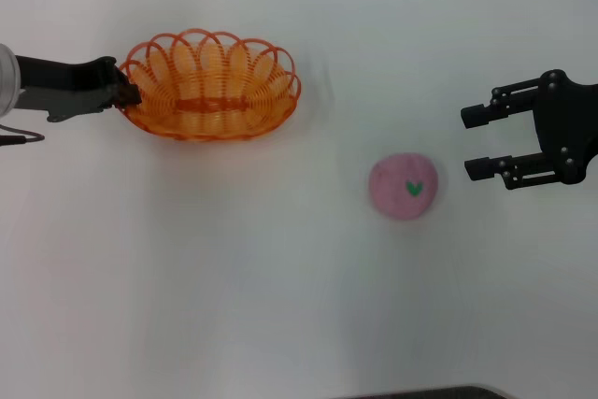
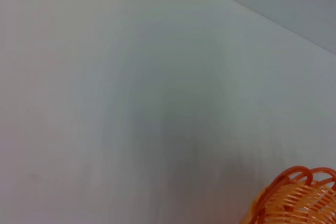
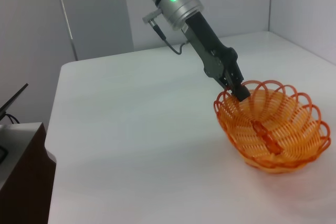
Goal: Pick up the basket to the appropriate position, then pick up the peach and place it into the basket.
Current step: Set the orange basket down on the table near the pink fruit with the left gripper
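Note:
The orange wire basket (image 1: 211,86) sits at the back left of the white table, and it also shows in the right wrist view (image 3: 273,127) and at a corner of the left wrist view (image 2: 296,198). My left gripper (image 1: 129,92) is shut on the basket's left rim, seen from across the table too (image 3: 239,92). The pink peach (image 1: 404,187) with its green leaf mark lies on the table right of centre. My right gripper (image 1: 478,142) hangs open just right of the peach, fingers pointing toward it, with nothing between them.
The white table (image 1: 280,277) stretches around both objects. A dark cabinet (image 3: 21,177) stands beside the table's edge in the right wrist view, with grey walls behind.

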You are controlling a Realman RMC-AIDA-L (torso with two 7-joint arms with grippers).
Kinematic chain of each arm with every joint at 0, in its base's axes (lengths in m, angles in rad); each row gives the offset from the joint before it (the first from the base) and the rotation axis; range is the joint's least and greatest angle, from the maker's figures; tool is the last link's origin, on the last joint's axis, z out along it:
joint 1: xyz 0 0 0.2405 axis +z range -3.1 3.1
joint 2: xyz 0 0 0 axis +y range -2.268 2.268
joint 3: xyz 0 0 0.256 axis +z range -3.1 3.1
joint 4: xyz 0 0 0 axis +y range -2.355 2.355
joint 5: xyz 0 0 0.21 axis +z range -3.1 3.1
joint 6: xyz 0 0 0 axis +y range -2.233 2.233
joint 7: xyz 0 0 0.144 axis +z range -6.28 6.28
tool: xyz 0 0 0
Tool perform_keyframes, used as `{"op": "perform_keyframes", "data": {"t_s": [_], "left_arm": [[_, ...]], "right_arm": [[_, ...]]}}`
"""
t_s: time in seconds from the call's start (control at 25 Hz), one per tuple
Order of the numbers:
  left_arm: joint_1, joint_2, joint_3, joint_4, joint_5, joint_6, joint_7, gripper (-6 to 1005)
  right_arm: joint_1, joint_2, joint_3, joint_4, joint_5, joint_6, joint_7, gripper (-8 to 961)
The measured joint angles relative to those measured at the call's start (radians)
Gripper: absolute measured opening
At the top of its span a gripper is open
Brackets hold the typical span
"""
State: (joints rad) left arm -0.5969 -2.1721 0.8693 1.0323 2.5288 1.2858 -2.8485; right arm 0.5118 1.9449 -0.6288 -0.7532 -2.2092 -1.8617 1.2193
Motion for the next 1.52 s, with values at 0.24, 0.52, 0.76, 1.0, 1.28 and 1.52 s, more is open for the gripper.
{"op": "perform_keyframes", "data": {"t_s": [0.24, 0.52, 0.76, 1.0, 1.28, 1.52], "left_arm": [[0.009, 0.001, 0.04, -0.01, -0.041, -0.01, 0.002, 75], [0.027, 0.002, 0.047, -0.021, -0.079, -0.029, 0.009, 78], [0.033, 0.003, 0.049, -0.029, -0.103, -0.025, 0.01, 81], [0.039, 0.007, 0.05, -0.034, -0.103, -0.02, 0.011, 212], [0.071, 0.016, 0.032, 0.047, -0.107, 0.074, 0.071, 483], [0.156, 0.014, -0.021, 0.241, -0.229, 0.175, 0.206, 557]], "right_arm": [[-0.001, 0.003, 0.0, 0.0, -0.001, 0.0, 0.0, 644], [-0.004, 0.003, 0.0, 0.0, -0.002, 0.001, 0.0, 643], [-0.007, 0.005, 0.0, 0.0, -0.001, 0.004, -0.012, 643], [-0.006, 0.006, 0.0, 0.0, 0.0, -0.001, -0.014, 644], [-0.012, 0.007, 0.019, 0.0, 0.002, -0.003, -0.003, 644], [-0.014, 0.007, 0.069, 0.011, 0.002, -0.001, 0.023, 644]]}}
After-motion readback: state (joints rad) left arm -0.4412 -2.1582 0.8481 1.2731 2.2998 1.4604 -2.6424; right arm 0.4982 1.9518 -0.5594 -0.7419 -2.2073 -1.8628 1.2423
